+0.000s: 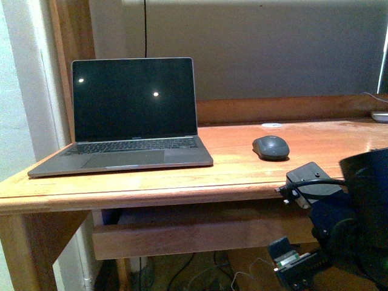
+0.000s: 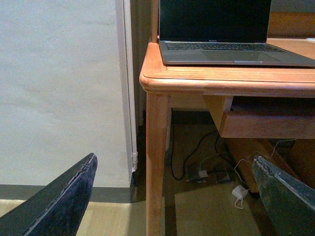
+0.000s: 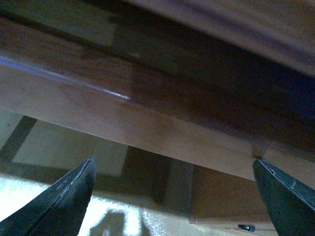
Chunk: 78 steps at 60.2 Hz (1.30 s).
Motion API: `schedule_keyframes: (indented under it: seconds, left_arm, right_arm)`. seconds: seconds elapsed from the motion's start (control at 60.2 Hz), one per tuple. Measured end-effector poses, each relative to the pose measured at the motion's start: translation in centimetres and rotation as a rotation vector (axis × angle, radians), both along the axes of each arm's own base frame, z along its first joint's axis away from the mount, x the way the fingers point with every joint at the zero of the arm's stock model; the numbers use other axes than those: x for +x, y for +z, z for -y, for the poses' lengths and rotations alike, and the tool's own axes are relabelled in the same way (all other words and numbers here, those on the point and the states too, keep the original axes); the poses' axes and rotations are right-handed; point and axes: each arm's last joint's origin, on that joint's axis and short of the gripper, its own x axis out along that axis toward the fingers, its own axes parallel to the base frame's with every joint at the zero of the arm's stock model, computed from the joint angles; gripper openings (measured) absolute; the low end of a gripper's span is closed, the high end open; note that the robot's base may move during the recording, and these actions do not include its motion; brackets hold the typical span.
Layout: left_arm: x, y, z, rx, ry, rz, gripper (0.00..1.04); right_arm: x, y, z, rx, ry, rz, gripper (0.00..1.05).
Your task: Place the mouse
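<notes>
The mouse point(image 1: 271, 147), dark grey and domed, lies on the wooden desk point(image 1: 242, 176) to the right of the open laptop point(image 1: 130, 118). It shows in neither wrist view. My right arm point(image 1: 357, 206) is low at the front right, below the desk's front edge. My right gripper point(image 3: 173, 160) is open and empty, and it looks up at the underside of the desk edge point(image 3: 123, 113). My left gripper point(image 2: 173, 158) is open and empty, low in front of the desk's left leg point(image 2: 156, 162), and out of the front view.
A drawer front point(image 1: 200, 233) hangs under the desk. Cables and a white adapter point(image 2: 239, 191) lie on the floor beneath. A pale wall point(image 2: 59, 88) stands left of the desk. A white object point(image 1: 381, 116) sits at the desk's far right, and a small white disc point(image 1: 271, 125) lies behind the mouse.
</notes>
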Motion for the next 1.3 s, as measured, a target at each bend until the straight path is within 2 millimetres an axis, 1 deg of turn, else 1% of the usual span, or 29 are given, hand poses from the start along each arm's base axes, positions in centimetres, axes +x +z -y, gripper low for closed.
schedule_keyframes:
  seconds: [0.166,0.232,0.299,0.382,0.398,0.415,0.432,0.448,0.465,0.481,0.515,0.531,0.548,0.598,0.631,0.648,0.681,0.78,0.88,0.93,0.996,1.029,1.063,1.079,1.096,1.112,1.162,1.195,1.295]
  left_arm:
    - [0.0,0.0,0.0,0.0,0.0,0.0,0.97]
    - [0.0,0.0,0.0,0.0,0.0,0.0,0.97]
    - [0.0,0.0,0.0,0.0,0.0,0.001,0.97]
    - [0.0,0.0,0.0,0.0,0.0,0.0,0.97]
    - [0.0,0.0,0.0,0.0,0.0,0.0,0.97]
    - [0.0,0.0,0.0,0.0,0.0,0.0,0.97]
    - [0.0,0.0,0.0,0.0,0.0,0.0,0.97]
    - [0.0,0.0,0.0,0.0,0.0,0.0,0.97]
    - [0.0,0.0,0.0,0.0,0.0,0.0,0.97]
    - [0.0,0.0,0.0,0.0,0.0,0.0,0.97]
    - [0.0,0.0,0.0,0.0,0.0,0.0,0.97]
    - [0.0,0.0,0.0,0.0,0.0,0.0,0.97]
    - [0.0,0.0,0.0,0.0,0.0,0.0,0.97]
    - [0.0,0.0,0.0,0.0,0.0,0.0,0.97]
    - [0.0,0.0,0.0,0.0,0.0,0.0,0.97]
    - [0.0,0.0,0.0,0.0,0.0,0.0,0.97]
    - [0.0,0.0,0.0,0.0,0.0,0.0,0.97]
    - [0.0,0.0,0.0,0.0,0.0,0.0,0.97]
    - [0.0,0.0,0.0,0.0,0.0,0.0,0.97]
    - [0.0,0.0,0.0,0.0,0.0,0.0,0.97]
    - [0.0,0.0,0.0,0.0,0.0,0.0,0.97]
    - [0.0,0.0,0.0,0.0,0.0,0.0,0.97]
    - [0.0,0.0,0.0,0.0,0.0,0.0,0.97]
    - [0.0,0.0,0.0,0.0,0.0,0.0,0.97]
    - [0.0,0.0,0.0,0.0,0.001,0.0,0.97]
    - [0.0,0.0,0.0,0.0,0.001,0.0,0.97]
    - [0.0,0.0,0.0,0.0,0.0,0.001,0.97]
    - [0.0,0.0,0.0,0.0,0.0,0.001,0.97]
    - [0.0,0.0,0.0,0.0,0.0,0.001,0.97]
  right_arm:
    - [-0.2,0.5,0.2,0.074,-0.012,0.01,0.97]
    - [-0.9,1.4,1.2,0.107,-0.027,0.02,0.97]
    - [-2.5,2.6,2.5,0.155,-0.079,0.018,0.97]
    - [-5.2,3.9,4.0,0.207,-0.125,0.015,0.97]
    - [-6.2,4.2,4.4,0.223,-0.134,0.016,0.97]
    - [-6.6,4.3,4.6,0.235,-0.139,0.015,0.97]
    - [-7.7,4.4,5.0,0.251,-0.144,0.011,0.97]
    - [-8.2,4.5,5.2,0.26,-0.147,0.009,0.97]
    - [-9.2,4.6,5.6,0.273,-0.154,0.005,0.97]
    - [-9.7,4.6,5.7,0.278,-0.157,0.003,0.97]
    - [-11.8,4.6,6.4,0.292,-0.179,-0.002,0.97]
    - [-12.3,4.6,6.6,0.298,-0.185,-0.003,0.97]
    - [-13.4,4.5,6.9,0.31,-0.192,-0.006,0.97]
    - [-15.4,4.4,7.5,0.327,-0.208,-0.007,0.97]
    - [-17.2,4.3,8.0,0.343,-0.231,0.004,0.97]
    - [-17.7,4.3,8.2,0.344,-0.236,0.009,0.97]
    - [-19.3,4.1,8.5,0.355,-0.255,0.031,0.97]
    - [-22.6,3.5,9.0,0.401,-0.277,0.064,0.97]
    - [-25.0,3.1,9.0,0.446,-0.29,0.102,0.97]
    - [-25.7,2.8,8.8,0.461,-0.301,0.114,0.97]
    - [-26.0,2.4,8.2,0.486,-0.275,0.15,0.97]
    - [-26.0,2.2,8.0,0.495,-0.206,0.203,0.93]
    - [-26.0,1.8,8.0,0.483,-0.119,0.288,0.86]
    - [-26.0,1.8,8.0,0.479,-0.111,0.298,0.85]
    - [-26.0,1.7,8.1,0.466,-0.052,0.333,0.81]
    - [-26.0,2.0,8.3,0.446,-0.031,0.357,0.78]
    - [-26.1,2.5,8.7,0.408,-0.024,0.417,0.71]
    - [-26.2,2.7,8.8,0.381,-0.026,0.444,0.64]
    - [-26.2,2.7,8.9,0.346,-0.02,0.438,0.49]
